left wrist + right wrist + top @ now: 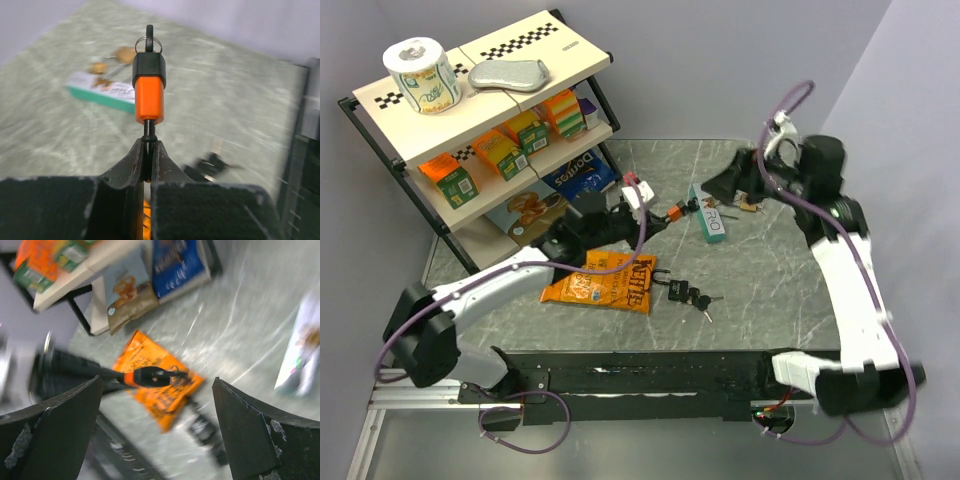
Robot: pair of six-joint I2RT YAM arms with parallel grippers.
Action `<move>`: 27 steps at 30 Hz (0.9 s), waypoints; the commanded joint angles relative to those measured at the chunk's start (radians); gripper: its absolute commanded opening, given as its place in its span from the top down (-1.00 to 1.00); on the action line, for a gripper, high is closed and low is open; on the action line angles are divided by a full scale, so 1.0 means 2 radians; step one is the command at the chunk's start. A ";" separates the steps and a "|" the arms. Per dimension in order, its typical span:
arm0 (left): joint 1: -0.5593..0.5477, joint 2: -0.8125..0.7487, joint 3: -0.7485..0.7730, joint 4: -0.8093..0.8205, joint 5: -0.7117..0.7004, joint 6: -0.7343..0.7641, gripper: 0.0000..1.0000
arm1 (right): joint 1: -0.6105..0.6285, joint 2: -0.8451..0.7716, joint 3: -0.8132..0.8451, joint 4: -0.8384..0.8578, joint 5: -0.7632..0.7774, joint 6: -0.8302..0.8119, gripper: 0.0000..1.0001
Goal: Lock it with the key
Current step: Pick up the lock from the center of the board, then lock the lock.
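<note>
Holding orange lock [149, 100] aloft just left of green box [710, 215] | left hand [148, 145] is clamping its thin black stem | right hand [157, 382] is hanging wide open just right of box | judgement: right hand is needing a square grip on ringed key end [149, 41], turning without side-pull

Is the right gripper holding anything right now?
No, the right gripper is spread wide open and nothing sits in its grasp.
</note>
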 commanded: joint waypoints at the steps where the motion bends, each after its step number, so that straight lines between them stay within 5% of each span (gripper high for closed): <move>1: 0.040 -0.050 0.054 -0.065 0.217 -0.023 0.98 | -0.008 -0.088 -0.029 0.029 -0.153 -0.275 -0.99; 5: 0.055 -0.056 0.092 -0.165 0.294 0.058 0.98 | 0.009 -0.114 -0.027 -0.107 -0.212 -0.408 -0.99; 13: 0.055 -0.038 0.146 -0.257 0.387 0.113 0.98 | 0.061 -0.114 -0.047 -0.127 -0.218 -0.466 -0.98; 27: 0.027 -0.027 0.169 -0.290 0.365 0.124 0.98 | 0.151 -0.078 -0.037 -0.173 -0.171 -0.534 -0.28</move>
